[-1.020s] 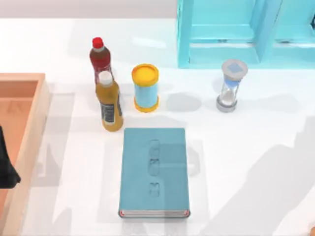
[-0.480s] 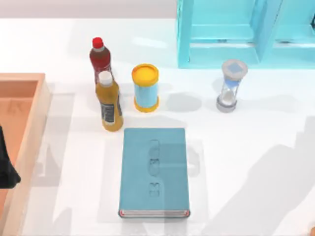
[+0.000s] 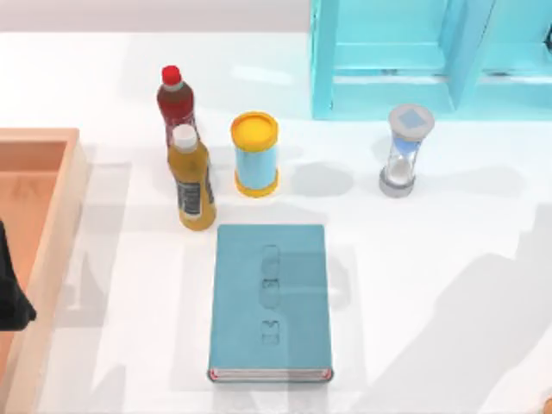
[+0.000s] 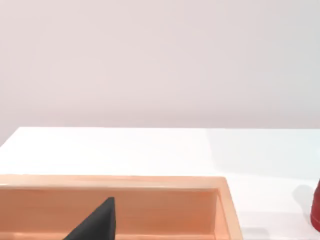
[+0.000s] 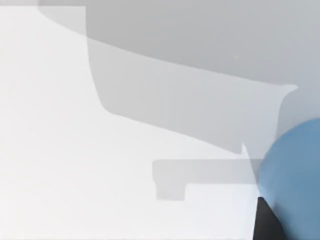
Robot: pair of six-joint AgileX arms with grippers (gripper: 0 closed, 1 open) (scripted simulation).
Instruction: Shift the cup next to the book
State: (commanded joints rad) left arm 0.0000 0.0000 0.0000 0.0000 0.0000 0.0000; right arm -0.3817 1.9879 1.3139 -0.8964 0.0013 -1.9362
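The white bench (image 3: 448,259) carries everything, with a light-blue shelf frame (image 3: 405,60) at its far edge and a wooden tray (image 3: 52,224) along its left side. The book (image 3: 271,302) lies flat near the middle, spine running away from me, its white page edge toward the near side. Beyond it stand a blue canister with yellow ends (image 3: 255,154), an orange-juice bottle (image 3: 191,179) touching or nearly touching a red bottle (image 3: 176,102) behind it, and a grey-ended hourglass (image 3: 405,150) to the right. My left arm (image 3: 10,289) sits over the tray at the left edge; one dark fingertip (image 4: 97,222) shows against the tray's wall, and I cannot tell how far those fingers are apart. In my right wrist view the cup (image 5: 295,175) looms blue and close beside a dark finger (image 5: 265,222); whether my right fingers clamp it I cannot tell.
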